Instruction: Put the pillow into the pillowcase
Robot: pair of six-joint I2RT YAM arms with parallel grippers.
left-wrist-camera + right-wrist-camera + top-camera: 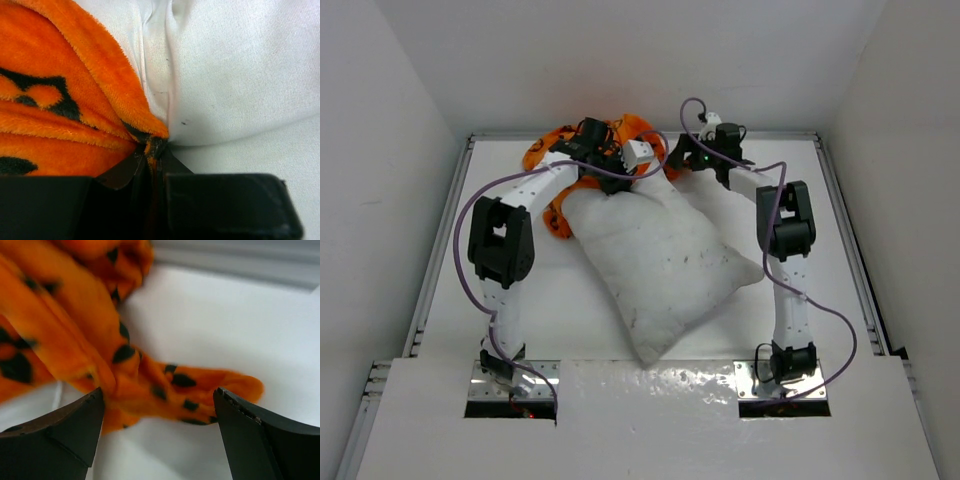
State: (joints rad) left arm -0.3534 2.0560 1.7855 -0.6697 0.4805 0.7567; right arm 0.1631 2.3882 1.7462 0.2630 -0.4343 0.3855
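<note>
Top view, pillow: plump white rectangular stuffed pillow [665, 265] lies diagonally across the middle of the white table [520, 300], one corner toward the near edge, the opposite end up by the far edge.
Top view, pillowcase: bright orange fleecy pillowcase [545, 150] with dark brown motifs sits bunched at the far edge, left of centre, touching the pillow's far end. The pillow is almost wholly outside it.
Top view, arms: left gripper [605, 178] and right gripper [682, 158] both sit at that far end, either side of the cloth. Judged reason: to spread the mouth over the pillow end.
Left wrist, grip: left gripper [156, 155] is pinched tight on a hemmed edge of the pillowcase [60, 100], right against the pillow [240, 75]. Likely holds one side of the opening.
Right wrist, grip: right gripper [159, 395] stands wide, nothing between the fingers; a twisted fold of pillowcase [75, 340] lies just ahead of them.
Right wrist, judgement: placed to take a second hold on the rim. Whether that fold is the rim cannot be told.
</note>
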